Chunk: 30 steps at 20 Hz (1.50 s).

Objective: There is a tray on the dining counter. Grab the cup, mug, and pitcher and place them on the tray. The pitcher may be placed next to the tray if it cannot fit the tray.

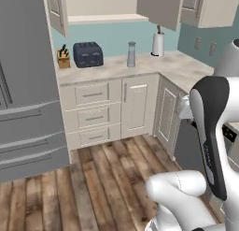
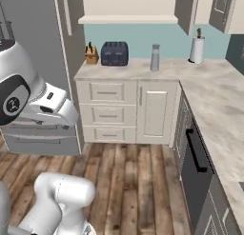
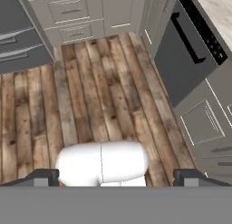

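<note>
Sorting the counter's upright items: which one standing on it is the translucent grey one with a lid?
The pitcher, standing mid-counter between the dark toaster and the white paper-towel roll.

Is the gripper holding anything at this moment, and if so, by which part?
Nothing is held. The gripper is open, its fingertips spread wide over bare wooden floor.

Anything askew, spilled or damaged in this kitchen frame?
Nothing stands out. The pitcher stands upright on the counter between the toaster and the paper towel roll; the gripper hangs open over bare floor.
</note>
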Tool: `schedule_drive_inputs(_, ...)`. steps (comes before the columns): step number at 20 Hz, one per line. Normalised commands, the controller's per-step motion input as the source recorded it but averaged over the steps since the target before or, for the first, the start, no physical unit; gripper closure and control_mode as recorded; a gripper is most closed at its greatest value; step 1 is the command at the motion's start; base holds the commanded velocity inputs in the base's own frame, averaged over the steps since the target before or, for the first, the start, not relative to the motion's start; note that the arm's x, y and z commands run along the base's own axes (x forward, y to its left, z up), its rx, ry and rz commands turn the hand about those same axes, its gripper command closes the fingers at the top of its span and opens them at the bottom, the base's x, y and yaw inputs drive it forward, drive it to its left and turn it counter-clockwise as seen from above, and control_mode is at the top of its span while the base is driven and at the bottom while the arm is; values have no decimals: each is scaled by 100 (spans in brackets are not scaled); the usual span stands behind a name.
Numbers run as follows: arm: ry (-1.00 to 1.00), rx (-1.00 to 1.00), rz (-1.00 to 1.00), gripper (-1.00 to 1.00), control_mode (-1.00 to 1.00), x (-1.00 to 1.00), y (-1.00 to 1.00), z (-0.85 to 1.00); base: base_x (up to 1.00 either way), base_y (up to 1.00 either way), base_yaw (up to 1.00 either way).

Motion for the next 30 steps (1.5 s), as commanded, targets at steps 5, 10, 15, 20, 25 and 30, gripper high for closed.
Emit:
schedule_drive_inputs(5,0,0,0,-100,100,0,0,0,100,-11,0)
schedule_drive_inputs(10,0,0,0,-100,100,0,0,0,99,-11,0)
schedule_drive_inputs(15,0,0,0,-100,100,0,0,0,96,-14,0)
schedule_drive_inputs(20,0,0,0,-100,100,0,0,0,82,-27,0)
schedule_drive_inputs(25,0,0,0,-100,100,0,0,0,57,-42,1)
schedule_drive_inputs(30,0,0,0,-100,100,0,0,0,39,-44,5)
